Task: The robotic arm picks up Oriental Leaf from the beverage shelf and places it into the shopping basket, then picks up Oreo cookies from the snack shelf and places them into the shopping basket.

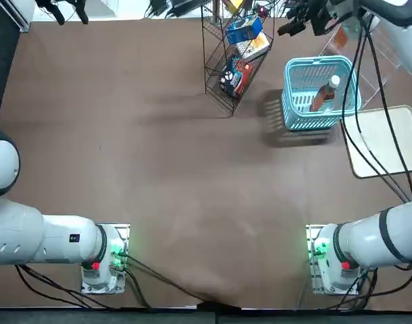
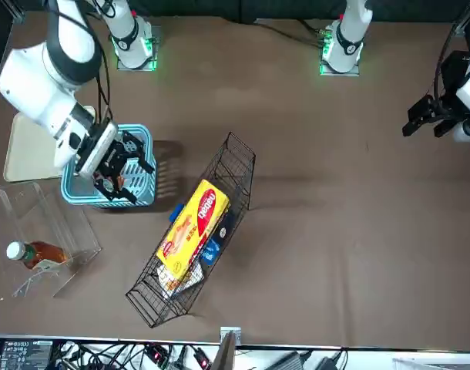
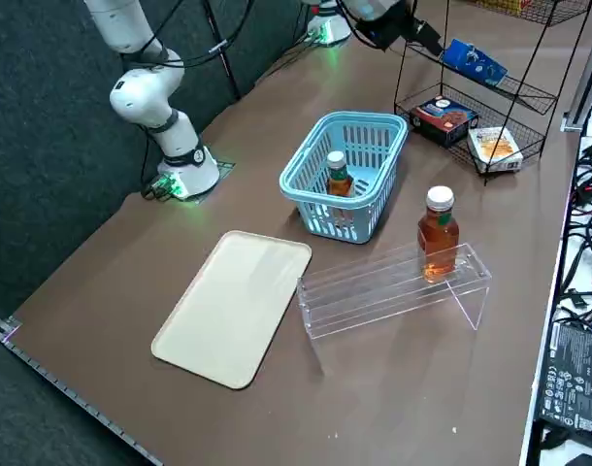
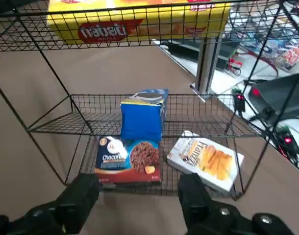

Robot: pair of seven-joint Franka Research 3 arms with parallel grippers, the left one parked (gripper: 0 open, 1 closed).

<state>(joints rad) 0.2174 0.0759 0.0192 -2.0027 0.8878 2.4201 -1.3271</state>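
The bright blue Oreo cookies (image 4: 143, 115) pack stands on the middle tier of the black wire snack shelf (image 1: 234, 64), also seen from the side as Oreo cookies (image 3: 476, 60) and from above as Oreo cookies (image 1: 244, 30). My right gripper (image 4: 137, 196) is open and empty, facing the rack a short way in front of that pack. It hangs between rack and basket as the right gripper (image 1: 292, 23). The Oriental Leaf (image 3: 338, 175) bottle stands inside the turquoise shopping basket (image 3: 374, 124). The clear beverage shelf (image 3: 393, 286) holds a second amber bottle (image 3: 439, 233).
A yellow box (image 4: 135, 19) lies on the rack's top tier. On the bottom tier sit a dark chocolate-cookie pack (image 4: 127, 159) and a white-yellow pack (image 4: 206, 159). A beige tray (image 3: 233, 306) lies near the basket. Black cables (image 1: 368, 121) trail from the arm over the basket's right.
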